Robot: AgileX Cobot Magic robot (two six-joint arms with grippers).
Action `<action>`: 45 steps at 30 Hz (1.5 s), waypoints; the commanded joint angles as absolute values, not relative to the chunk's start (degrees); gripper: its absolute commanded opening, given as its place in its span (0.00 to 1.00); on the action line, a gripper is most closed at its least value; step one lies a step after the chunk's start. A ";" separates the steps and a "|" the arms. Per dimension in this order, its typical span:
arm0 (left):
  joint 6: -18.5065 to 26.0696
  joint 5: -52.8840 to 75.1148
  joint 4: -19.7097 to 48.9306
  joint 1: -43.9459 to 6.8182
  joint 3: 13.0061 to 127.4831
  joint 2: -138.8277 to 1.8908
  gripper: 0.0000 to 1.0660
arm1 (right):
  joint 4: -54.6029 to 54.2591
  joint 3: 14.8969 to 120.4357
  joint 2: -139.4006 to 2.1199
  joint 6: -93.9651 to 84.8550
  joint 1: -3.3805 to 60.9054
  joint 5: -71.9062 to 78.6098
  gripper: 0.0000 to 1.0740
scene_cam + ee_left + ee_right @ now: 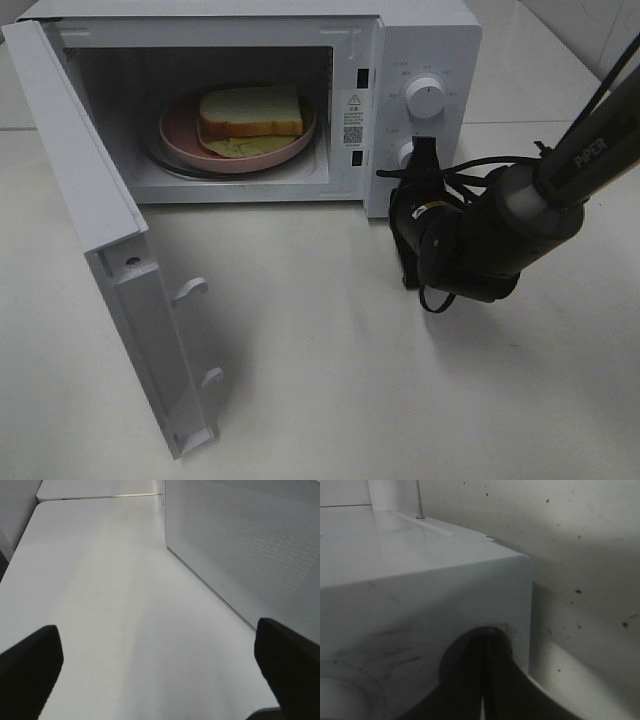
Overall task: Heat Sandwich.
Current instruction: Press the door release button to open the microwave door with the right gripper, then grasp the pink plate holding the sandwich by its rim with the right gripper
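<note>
Has right fingers (465, 680) pressed together at microwave (425, 50) knob (404, 155), 3 o'clock of sandwich (250, 112), with left fingers (30, 675) spread over table (100, 580).

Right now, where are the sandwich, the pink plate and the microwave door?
sandwich (250, 112), high camera view, top bread slice.
pink plate (178, 132), high camera view, bare left rim.
microwave door (100, 190), high camera view, inner face.

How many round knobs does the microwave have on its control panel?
2. The upper knob sits high on the panel; the lower knob is right below it, partly hidden by the right pincer.
</note>
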State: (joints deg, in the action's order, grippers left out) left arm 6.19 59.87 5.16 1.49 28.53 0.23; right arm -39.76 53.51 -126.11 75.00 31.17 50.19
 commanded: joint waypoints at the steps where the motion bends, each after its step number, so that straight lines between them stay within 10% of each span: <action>1: 6.02 58.96 5.44 1.60 28.42 1.78 0.94 | -34.38 58.27 -126.68 74.66 28.65 55.92 0.00; 26: 6.02 58.96 5.44 1.60 28.42 1.78 0.94 | -33.17 43.83 -108.58 62.17 28.65 28.82 0.01; 45: 6.02 58.96 5.44 1.60 28.42 1.78 0.94 | -32.95 43.54 -92.59 18.05 28.65 -9.91 0.04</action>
State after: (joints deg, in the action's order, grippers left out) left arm 6.19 59.87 5.16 1.49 28.53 0.23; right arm -33.63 43.09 -94.08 23.95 28.99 -4.64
